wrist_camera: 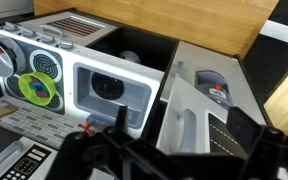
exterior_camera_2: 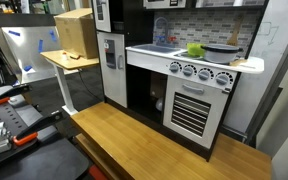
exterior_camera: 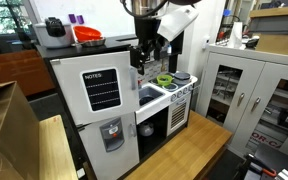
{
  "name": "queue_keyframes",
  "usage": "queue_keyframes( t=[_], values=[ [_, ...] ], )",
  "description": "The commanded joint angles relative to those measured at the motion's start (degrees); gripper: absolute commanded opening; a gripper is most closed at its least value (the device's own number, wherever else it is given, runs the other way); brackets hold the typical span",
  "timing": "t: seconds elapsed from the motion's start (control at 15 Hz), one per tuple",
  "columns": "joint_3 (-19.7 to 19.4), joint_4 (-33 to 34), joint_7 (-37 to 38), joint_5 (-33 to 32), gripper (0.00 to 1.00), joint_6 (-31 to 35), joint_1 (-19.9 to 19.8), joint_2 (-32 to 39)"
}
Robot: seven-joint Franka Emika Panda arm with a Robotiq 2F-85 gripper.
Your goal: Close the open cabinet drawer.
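Note:
The cabinet drawer is the toy kitchen's large white door point(exterior_camera: 99, 90) with a black "NOTES" chalkboard. In the wrist view the door point(wrist_camera: 199, 120) stands swung out at an angle from the kitchen body, with its chalkboard lines at the lower right. Only the door's lower edge point(exterior_camera_2: 101, 12) shows at the top of an exterior view. My gripper point(exterior_camera: 142, 57) hangs above the counter at the door's top edge near the sink. In the wrist view its dark fingers point(wrist_camera: 181, 125) are spread apart on either side of the door panel. It is open and holds nothing.
A smaller white panel with a grey dispenser point(exterior_camera: 111, 133) sits below the door. A sink point(wrist_camera: 109, 90) and a stove with a green object point(exterior_camera: 163, 80) are beside my gripper. A grey glass-door cabinet point(exterior_camera: 239, 95), a wooden table point(exterior_camera_2: 154, 140) and a cardboard box point(exterior_camera_2: 76, 32) stand around.

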Motion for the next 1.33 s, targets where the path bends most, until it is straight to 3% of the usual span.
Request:
queue_keyframes(
  t=[0.0,0.33,0.73,1.0,1.27],
  values=[
    [0.79,0.20,-0.07,0.12,1.00,-0.18,-0.76,0.05],
    [3.12,0.87,14.53,1.62,1.00,2.12,-0.06,2.62],
    [3.57,2.06,34.04,-4.03,1.00,6.03,0.00,5.91],
    [2.41,5.24,37.08,-7.11,1.00,9.79,0.01,9.69],
    [-0.24,10.40,32.93,-8.06,1.00,12.04,-0.16,14.83]
  ],
)
